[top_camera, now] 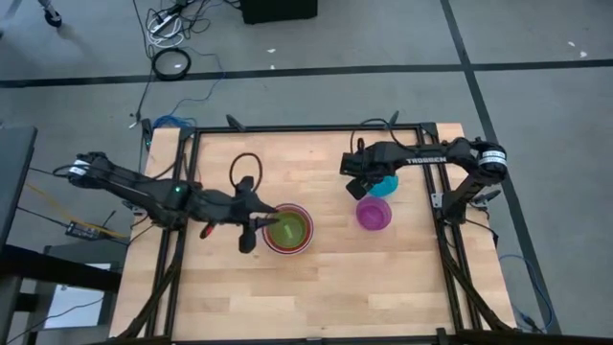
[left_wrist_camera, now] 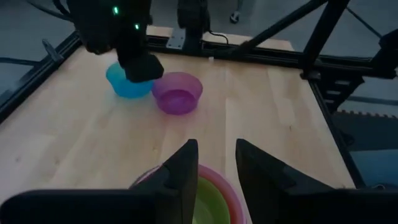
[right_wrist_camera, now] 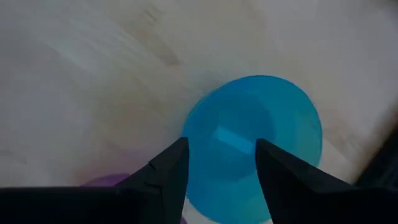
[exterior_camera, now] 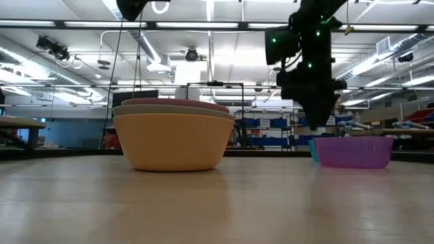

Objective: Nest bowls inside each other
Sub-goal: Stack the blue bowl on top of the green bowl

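A nested stack of bowls stands left of the table's middle, the light orange bowl outermost and the green bowl innermost. My left gripper is open above the stack's left rim, touching nothing. At the right, the teal-blue bowl stands upright on the wood. The purple bowl stands just in front of it. My right gripper points steeply down over the teal-blue bowl, open and clear of it.
A black cable loop on my left wrist hangs in the air above the table. Black frame rails run along the table's far and side edges. Bare wood fills the near half of the table.
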